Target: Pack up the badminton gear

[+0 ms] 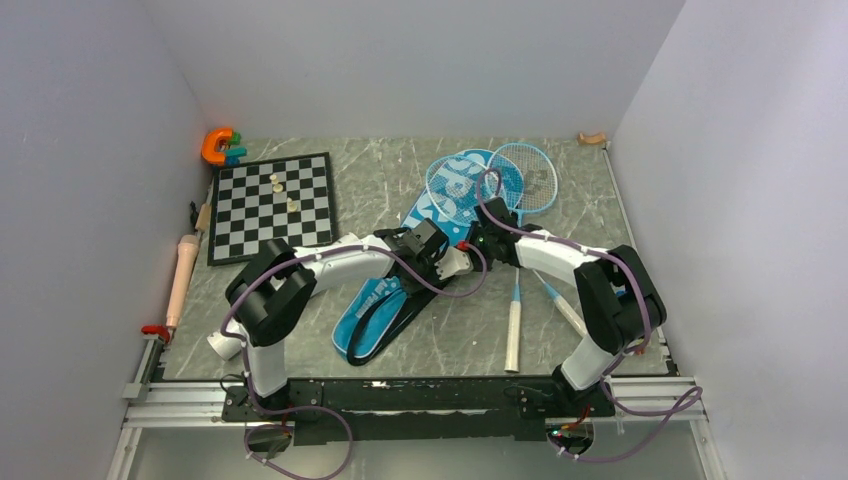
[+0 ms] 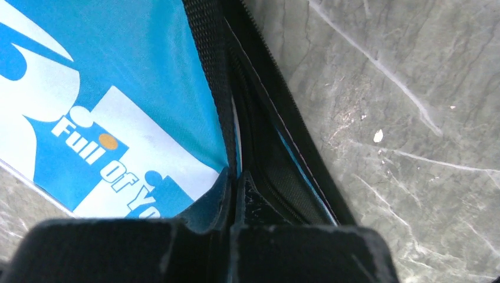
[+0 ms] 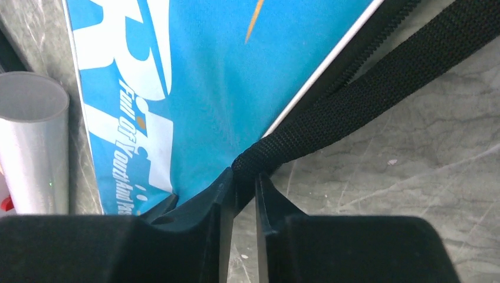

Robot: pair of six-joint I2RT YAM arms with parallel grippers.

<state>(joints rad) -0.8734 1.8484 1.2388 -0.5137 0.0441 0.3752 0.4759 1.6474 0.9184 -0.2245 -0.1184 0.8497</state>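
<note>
The blue "SPORT" bag (image 1: 372,300) lies slantwise in mid-table, its black strap (image 1: 400,305) along its near part. Two light-blue rackets (image 1: 527,175) rest with their heads on the bag's wide end and their handles (image 1: 514,335) pointing near. My left gripper (image 2: 236,177) is shut on the bag's black zipper edge (image 2: 259,135). My right gripper (image 3: 243,174) is slightly open around the black strap (image 3: 354,94) beside the bag (image 3: 224,71). The pale-grey tube (image 3: 29,141) lies along the bag's other side. Small white chess pieces (image 1: 291,205) sit on the chessboard.
A black-and-white chessboard (image 1: 250,215) lies at the back left, with an orange and green toy (image 1: 220,147) behind it. A wooden rolling pin (image 1: 182,275) lies along the left wall. A small wooden piece (image 1: 592,139) sits in the back right corner.
</note>
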